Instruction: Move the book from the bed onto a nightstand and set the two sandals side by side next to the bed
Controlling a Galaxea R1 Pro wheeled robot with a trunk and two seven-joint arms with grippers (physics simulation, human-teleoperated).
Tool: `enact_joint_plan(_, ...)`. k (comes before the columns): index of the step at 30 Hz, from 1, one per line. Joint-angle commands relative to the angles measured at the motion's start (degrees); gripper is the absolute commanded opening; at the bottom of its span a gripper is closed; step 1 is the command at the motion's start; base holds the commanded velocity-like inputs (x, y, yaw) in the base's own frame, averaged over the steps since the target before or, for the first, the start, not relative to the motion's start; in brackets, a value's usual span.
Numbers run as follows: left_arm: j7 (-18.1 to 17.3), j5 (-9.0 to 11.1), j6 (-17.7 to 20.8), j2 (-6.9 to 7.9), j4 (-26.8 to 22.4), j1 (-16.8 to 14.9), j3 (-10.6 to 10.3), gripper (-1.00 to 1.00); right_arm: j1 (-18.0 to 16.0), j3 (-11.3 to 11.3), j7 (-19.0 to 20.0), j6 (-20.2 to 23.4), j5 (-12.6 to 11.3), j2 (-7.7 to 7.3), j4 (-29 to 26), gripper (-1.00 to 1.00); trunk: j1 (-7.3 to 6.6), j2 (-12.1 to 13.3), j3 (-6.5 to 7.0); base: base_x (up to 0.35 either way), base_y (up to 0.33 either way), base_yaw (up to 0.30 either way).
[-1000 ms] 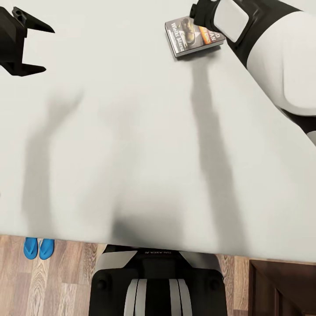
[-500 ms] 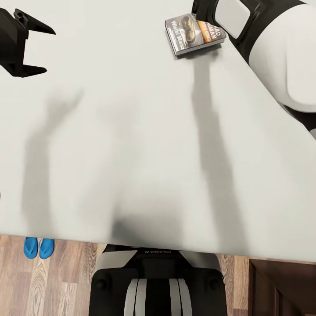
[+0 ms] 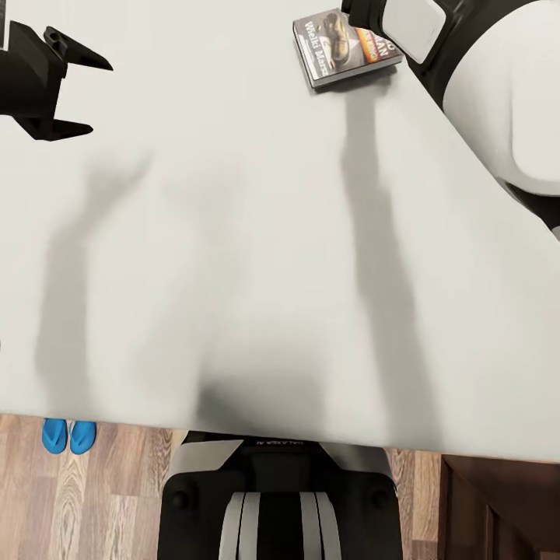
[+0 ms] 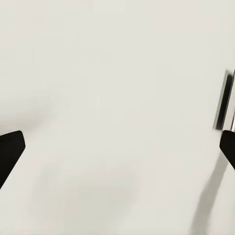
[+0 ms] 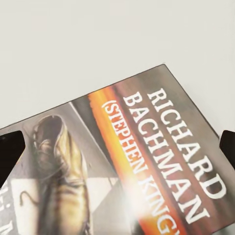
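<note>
Hovering the right pincer (image 5: 117, 142), jaws spread wide, just above the book (image 3: 344, 48) lying flat on the bed (image 3: 233, 233). Needing to straddle the book's narrower edges squarely before closing. Holding the left pincer (image 3: 84, 95) open, well apart.
</note>
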Motion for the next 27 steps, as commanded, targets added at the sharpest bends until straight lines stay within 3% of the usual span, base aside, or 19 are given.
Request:
enact_joint_plan(1, 0.42, 0.29, 0.49, 0.05, -0.02, -0.14, -0.07, 1.0, 0.0, -0.39, -0.06, 0.34, 0.6, 0.05, -0.07, 1.0, 0.0, -0.01, -0.07, 0.0, 0.0, 0.0)
enact_joint_plan(14, 0.05, 0.52, 0.5, 0.08, -0.02, -2.09, -0.28, 1.0, 0.37, -0.41, 0.26, 0.49, 0.78, 0.05, 2.48, 1.0, 0.0, -0.01, -0.22, 0.0, 0.0, 0.0)
enact_joint_plan(27, -3.43, 0.64, 0.51, 0.6, -0.02, -2.44, -0.57, 1.0, 0.67, -0.41, 0.87, 0.96, 0.88, 0.05, 2.79, 1.0, 0.0, -0.01, -0.23, 0.0, 0.0, 0.0)
